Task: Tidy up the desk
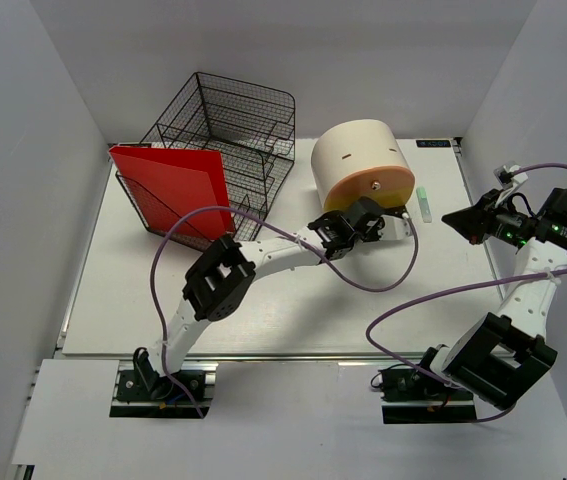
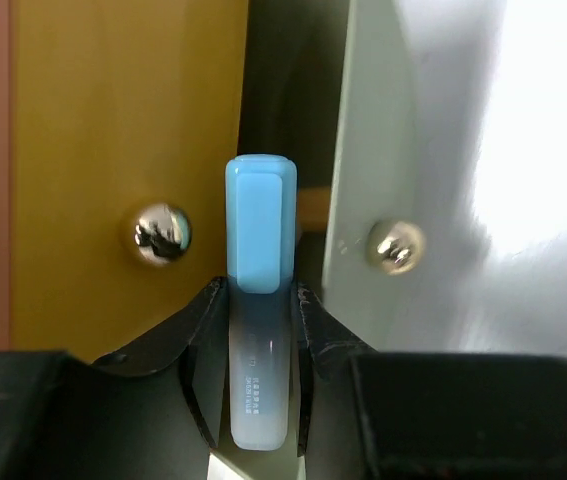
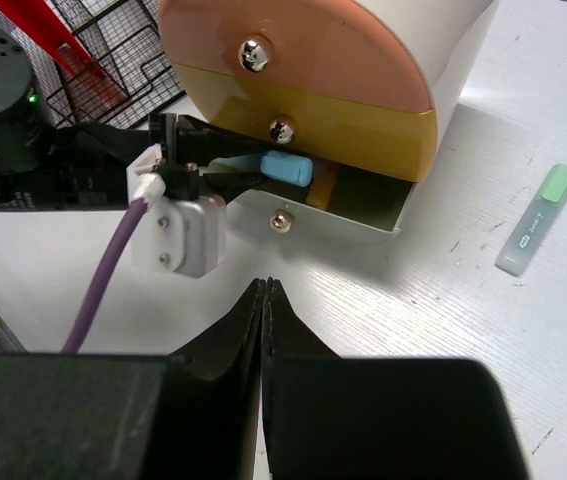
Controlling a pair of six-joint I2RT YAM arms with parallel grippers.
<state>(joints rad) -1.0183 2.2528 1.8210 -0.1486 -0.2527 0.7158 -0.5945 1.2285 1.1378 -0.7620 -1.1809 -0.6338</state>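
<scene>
The left jaws are clamped on a translucent highlighter with a light-blue cap [image 2: 259, 230]. They grip its clear barrel, so the capped end sticks out ahead. Its long axis runs straight on from the jaws, into the dark gap of the pulled-out bottom drawer [image 3: 363, 205] of the round beige drawer unit [image 1: 358, 165]. In the right wrist view the blue cap sits over the drawer's mouth, just under the mustard-yellow drawer front [image 3: 303, 120] above it. We judge the coming move turns on this: the highlighter is lined up with the opening, and letting go needs the cap clear of that yellow front. The right jaws are pressed together on nothing, hovering over the large matte white counter [image 1: 263, 310] and facing the unit from the right. A second, green-capped highlighter [image 3: 538, 232] lies flat on the counter near the unit's right side. It is nearer the right arm, and its long axis points away from the arm bases.
</scene>
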